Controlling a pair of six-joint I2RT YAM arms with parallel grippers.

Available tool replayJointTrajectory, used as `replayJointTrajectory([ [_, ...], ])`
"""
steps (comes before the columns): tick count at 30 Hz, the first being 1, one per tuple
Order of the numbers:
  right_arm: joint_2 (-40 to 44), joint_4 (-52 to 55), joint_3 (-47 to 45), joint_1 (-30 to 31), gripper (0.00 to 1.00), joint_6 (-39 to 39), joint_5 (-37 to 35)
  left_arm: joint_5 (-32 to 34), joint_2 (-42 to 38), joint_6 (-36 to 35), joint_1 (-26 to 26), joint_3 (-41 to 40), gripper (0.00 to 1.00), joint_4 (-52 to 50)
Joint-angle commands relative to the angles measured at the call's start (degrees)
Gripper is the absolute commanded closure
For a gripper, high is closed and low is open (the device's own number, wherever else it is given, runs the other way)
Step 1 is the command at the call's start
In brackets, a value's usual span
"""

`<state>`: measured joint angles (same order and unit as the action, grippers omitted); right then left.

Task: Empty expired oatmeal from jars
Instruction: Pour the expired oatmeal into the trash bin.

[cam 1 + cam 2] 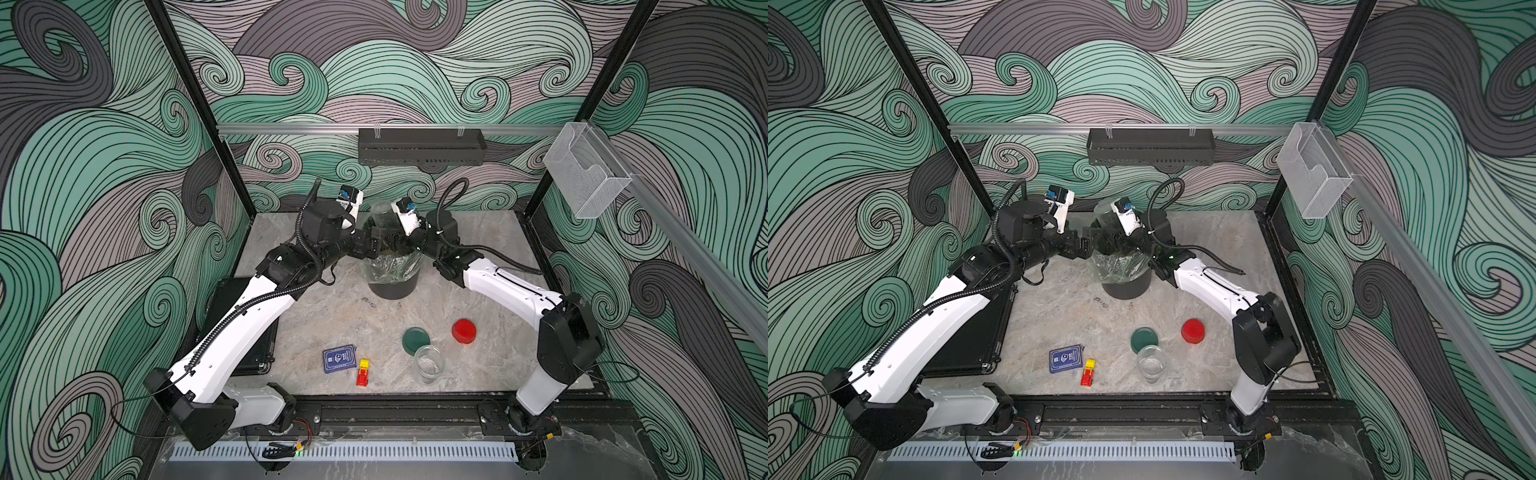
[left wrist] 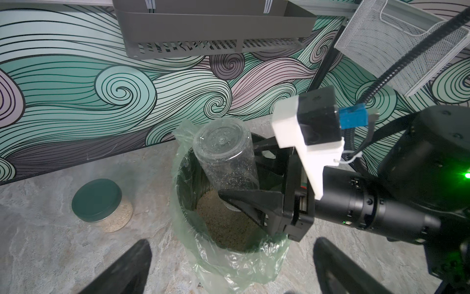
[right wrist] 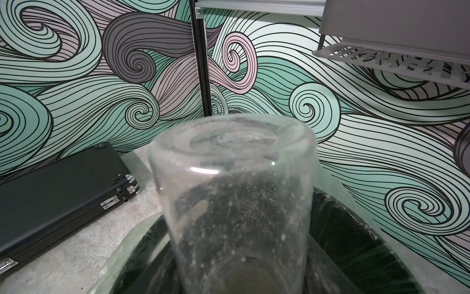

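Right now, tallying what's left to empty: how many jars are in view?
3: upturned jar over the bin, open jar beside the green lid, lidded jar with oatmeal near the bin.

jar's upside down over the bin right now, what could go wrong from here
1. The right claw grips the upturned jar near its mouth, tilted over the bin; a slip could drop it onto the oatmeal.
2. The open left claw hangs close to the loose liner; pulling back carelessly might snag it.
3. The lidded jar stands beside the bin and could get knocked.
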<state>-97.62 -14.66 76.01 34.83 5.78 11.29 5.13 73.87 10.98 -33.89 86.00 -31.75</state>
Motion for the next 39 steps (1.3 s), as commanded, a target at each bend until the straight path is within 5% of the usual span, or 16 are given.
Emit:
replayJointTrajectory([
  [1, 1.0, -3.1, -0.9, -0.7, 0.83, 0.6, 0.8, 0.9, -0.7, 0.5, -0.4, 1.8, 0.01, -0.2],
  [39, -1.4, -4.3, -2.5, -1.1, 0.82, 1.5, 4.6, -2.3, -0.1, 3.4, -0.4, 2.6, 0.02, -1.3],
])
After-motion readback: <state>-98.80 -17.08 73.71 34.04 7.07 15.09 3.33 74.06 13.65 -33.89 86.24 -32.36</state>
